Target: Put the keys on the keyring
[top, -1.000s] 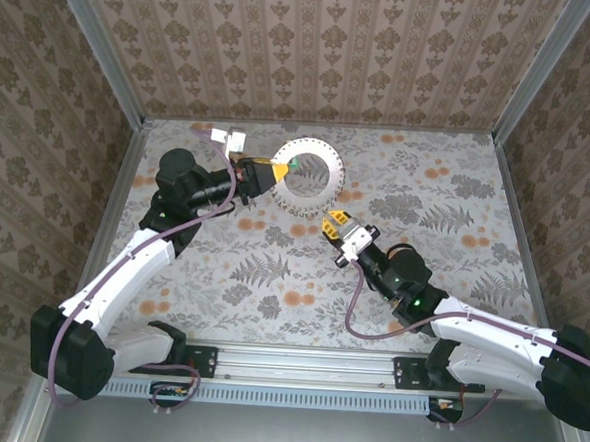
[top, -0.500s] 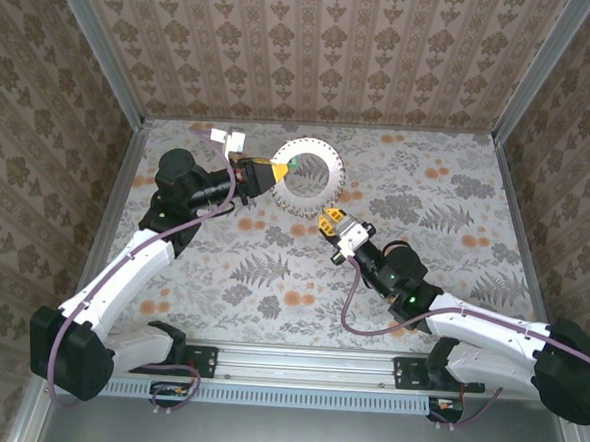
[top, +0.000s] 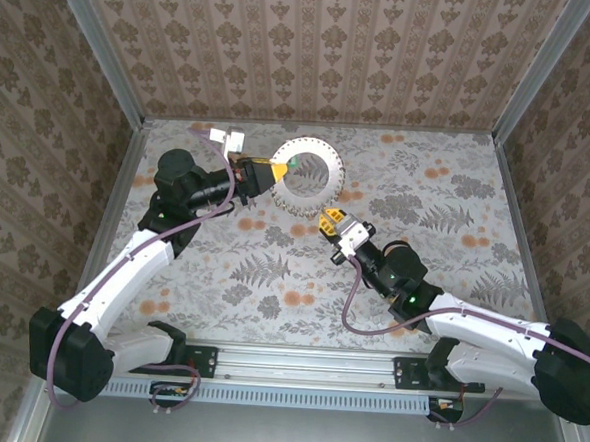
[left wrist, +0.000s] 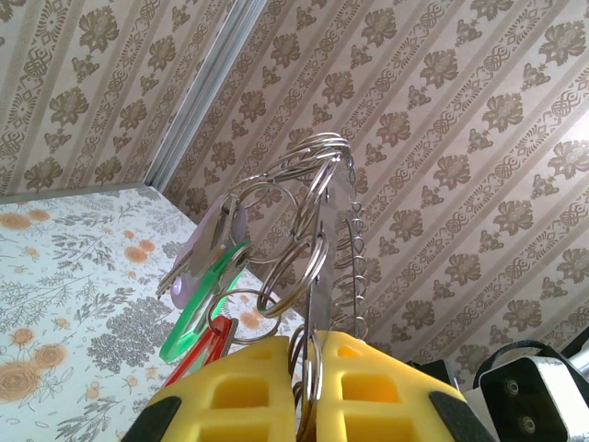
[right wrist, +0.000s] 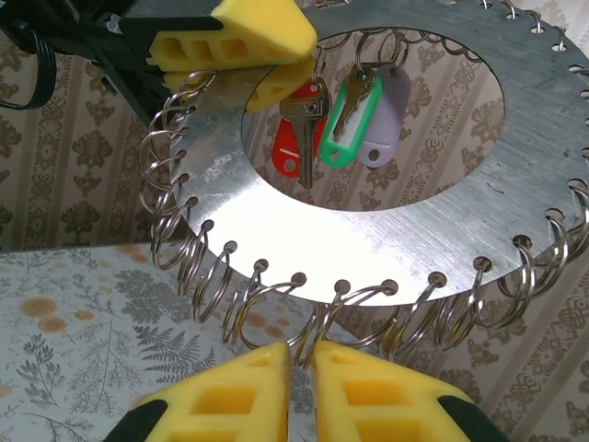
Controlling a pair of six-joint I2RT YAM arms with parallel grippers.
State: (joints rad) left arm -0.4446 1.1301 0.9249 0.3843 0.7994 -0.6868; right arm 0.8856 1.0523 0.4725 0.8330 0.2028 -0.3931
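Keyring (top: pixel 311 200): far centre, held off table (top: pixel 241 278), rim lined with small rings (right wrist: pixel 216 276) | keys (right wrist: pixel 336 120): red, green, lilac tags, hanging at its left side | left jaws: pinching keyring | right jaws: at its near edge, pinching one small ring

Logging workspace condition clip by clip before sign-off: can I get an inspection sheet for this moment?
Surface: table with a floral-print cover.
Job's things: keyring, a flat metal disc rimmed with split rings, held up on edge; keys with red, green and lilac tags hang from it.
Clutter: nothing seen.
Grippers: left gripper shut on the keyring's rim; right gripper all but closed at the lower rim, a split ring running into the gap.
Cables: a purple cable loops beside each arm; no snag seen.
Surroundings: patterned wallpaper walls, metal corner posts.
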